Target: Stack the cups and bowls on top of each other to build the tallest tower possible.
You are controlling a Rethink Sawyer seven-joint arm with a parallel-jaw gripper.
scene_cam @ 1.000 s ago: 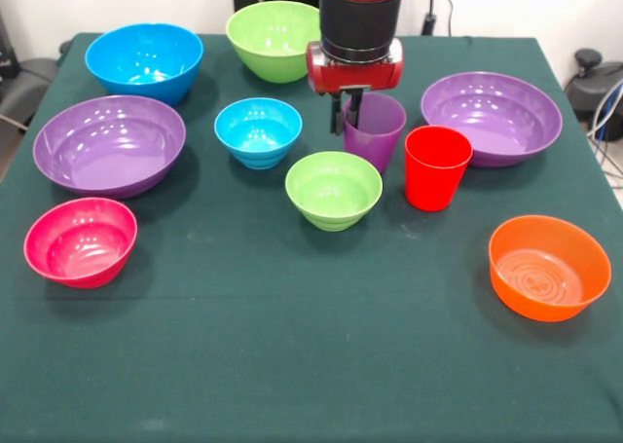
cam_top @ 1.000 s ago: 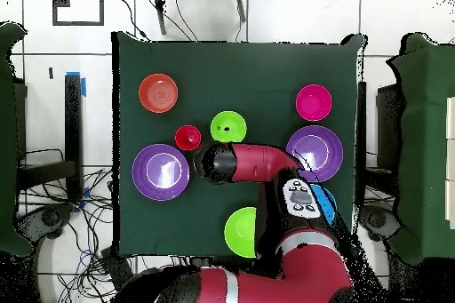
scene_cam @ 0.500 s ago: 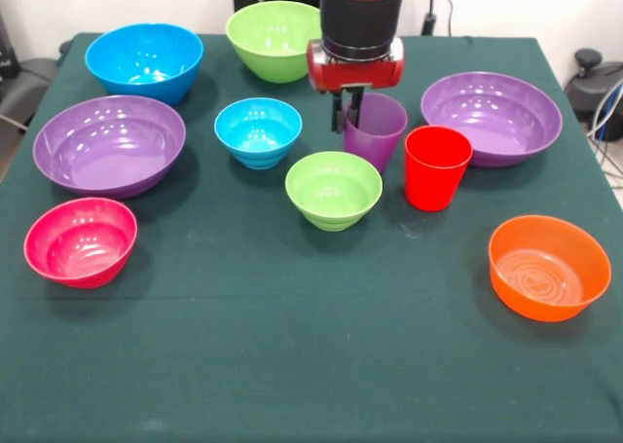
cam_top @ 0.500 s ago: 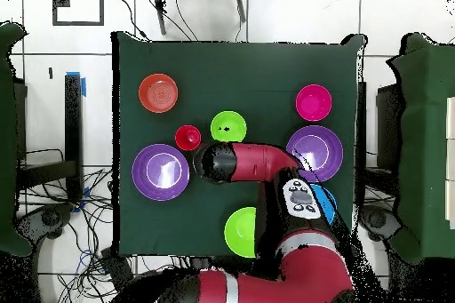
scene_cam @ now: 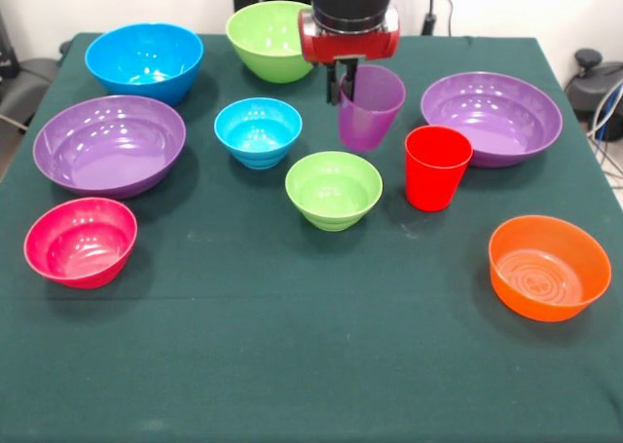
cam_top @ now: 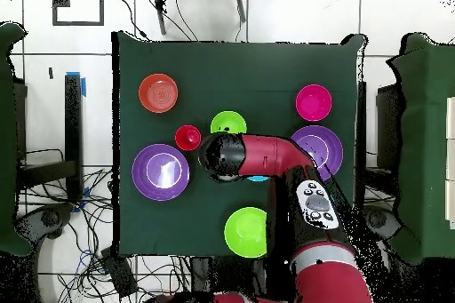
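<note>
The pincer (scene_cam: 343, 85) pinches the rim of the purple cup (scene_cam: 370, 107), lifted off the worktop (scene_cam: 292, 365) near the middle. Keep it level, then lower it slowly onto something steady, maybe the small green bowl (scene_cam: 333, 190).

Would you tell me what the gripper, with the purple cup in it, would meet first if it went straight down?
Probably bare table beside the small lime green bowl; the gripper holds the purple cup lifted, though depth is unclear.
</note>
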